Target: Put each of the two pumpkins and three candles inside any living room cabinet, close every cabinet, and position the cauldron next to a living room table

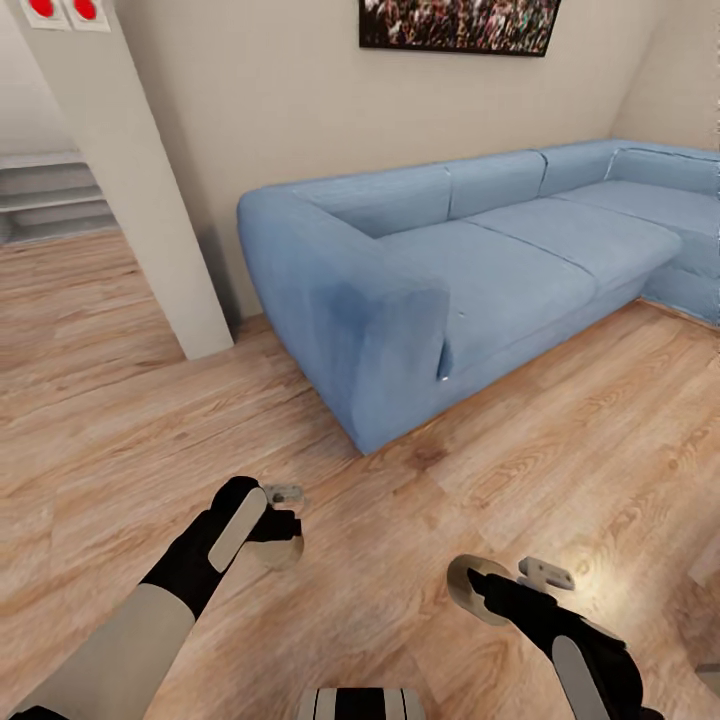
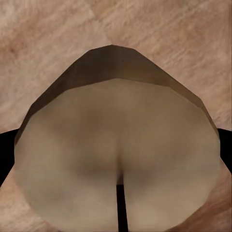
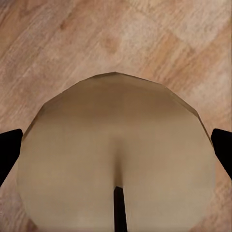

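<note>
Beige candles (image 1: 283, 548) in both low grippers

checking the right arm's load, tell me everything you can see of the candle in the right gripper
The candle is a short, stubby beige cylinder with faceted edges, a smooth waxy-looking top and a thin dark wick at its centre. It sits between the two black fingers of the right gripper, which flank its sides. In the head view it shows as a pale round shape at the gripper's tip, carried above the wooden floor, clear of the blue sofa.

light wood plank floor (image 1: 120, 420) under blue corner sofa (image 1: 470, 270) and white pillar (image 1: 140, 190)
</note>
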`<state>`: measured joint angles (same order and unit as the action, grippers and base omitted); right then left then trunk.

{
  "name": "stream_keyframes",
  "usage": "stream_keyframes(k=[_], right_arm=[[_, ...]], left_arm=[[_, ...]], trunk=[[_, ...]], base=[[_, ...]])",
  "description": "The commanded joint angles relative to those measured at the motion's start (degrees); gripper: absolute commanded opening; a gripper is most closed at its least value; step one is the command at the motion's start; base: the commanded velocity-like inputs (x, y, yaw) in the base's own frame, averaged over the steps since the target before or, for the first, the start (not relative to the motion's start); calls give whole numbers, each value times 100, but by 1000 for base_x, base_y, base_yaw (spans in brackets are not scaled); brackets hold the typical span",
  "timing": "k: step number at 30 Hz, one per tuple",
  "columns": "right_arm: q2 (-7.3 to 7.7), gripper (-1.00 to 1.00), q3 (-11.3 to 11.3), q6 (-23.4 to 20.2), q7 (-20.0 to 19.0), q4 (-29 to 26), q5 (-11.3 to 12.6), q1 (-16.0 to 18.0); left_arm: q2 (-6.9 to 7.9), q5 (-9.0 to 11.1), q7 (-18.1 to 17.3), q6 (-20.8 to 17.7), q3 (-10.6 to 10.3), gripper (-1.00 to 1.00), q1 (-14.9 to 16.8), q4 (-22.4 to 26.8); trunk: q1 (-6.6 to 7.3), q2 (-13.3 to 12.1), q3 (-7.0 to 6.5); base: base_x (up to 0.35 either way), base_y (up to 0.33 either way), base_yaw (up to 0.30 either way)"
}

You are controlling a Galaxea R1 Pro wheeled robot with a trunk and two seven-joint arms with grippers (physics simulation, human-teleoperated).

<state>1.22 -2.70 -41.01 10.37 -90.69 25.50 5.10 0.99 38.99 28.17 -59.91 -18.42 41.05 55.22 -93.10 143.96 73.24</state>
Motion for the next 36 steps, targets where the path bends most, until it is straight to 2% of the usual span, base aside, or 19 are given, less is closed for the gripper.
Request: stream_keyframes(k=[1,12,26,32,36], right_arm=[[2,-100,7,-21,55,-7,59,4],[1,-100,24,-22,62,-10,81,7],[0,-100,38,-25,24,-10,96,9],[-1,-100,380,5,45,-10,89,20],[1,-100,427,6,51,-10,87,21]], left_arm=[[6,59,60,-9,-21,-100,3,6],[6,63,66,-9,-21,-100,0,7],[6,65,66,-9,-21,-100,0,7],[6,71,66,-9,-21,-100,0,0],[6,63,66,-9,-21,-100,0,-5]], trunk=[[3,0,-18],[32,-15,-262],[68,-33,-572],[83,-41,-705],[93,-47,-794]], base=[[-21,0,0],[-109,0,0],[-287,0,0],[-44,0,0],[-4,0,0]])
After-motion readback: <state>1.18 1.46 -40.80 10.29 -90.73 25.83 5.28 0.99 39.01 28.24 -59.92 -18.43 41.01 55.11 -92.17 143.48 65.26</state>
